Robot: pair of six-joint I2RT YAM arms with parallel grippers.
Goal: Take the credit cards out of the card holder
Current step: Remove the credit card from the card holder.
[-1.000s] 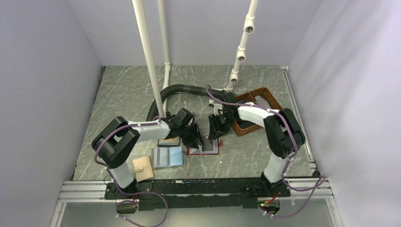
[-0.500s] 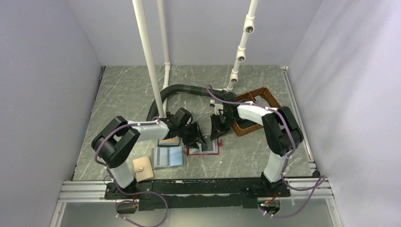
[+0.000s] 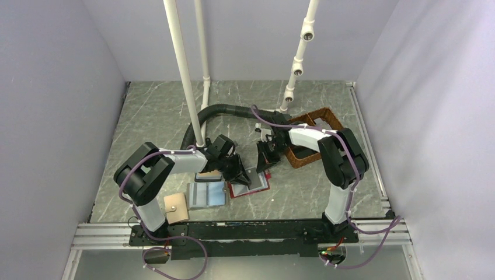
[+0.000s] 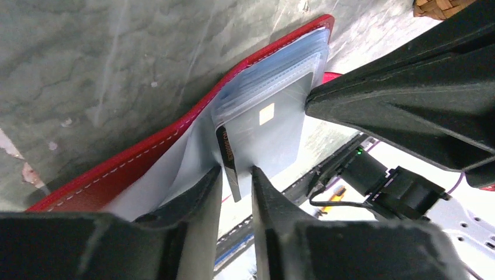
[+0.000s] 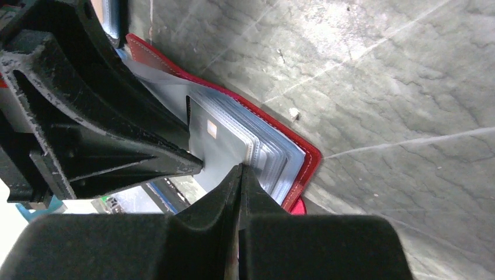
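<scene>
- Top view: one red card holder (image 3: 252, 185) lies spread open on the table near the middle, between two pincers. The left gripper (image 3: 240, 176) is over its middle and the right gripper (image 3: 266, 165) close beside it
- Three other wallets lie left of it: a pale blue bifold (image 3: 208, 195), a tan wallet (image 3: 177, 208) nearest, and a tan-panelled wallet (image 3: 209, 174) under the left arm. One woven basket (image 3: 324, 111) sits far right
- Left wrist view: one grey credit card (image 4: 274, 131) with a small chip sticks out of the clear sleeves. Its dark-edged corner sits between the left fingers (image 4: 192, 204), which stand slightly apart; I cannot tell whether they pinch it
- Right wrist view: the right fingers (image 5: 274, 233) are clenched together, their tip touching the sleeve edges beside the card; I cannot tell whether a sleeve is pinched
</scene>
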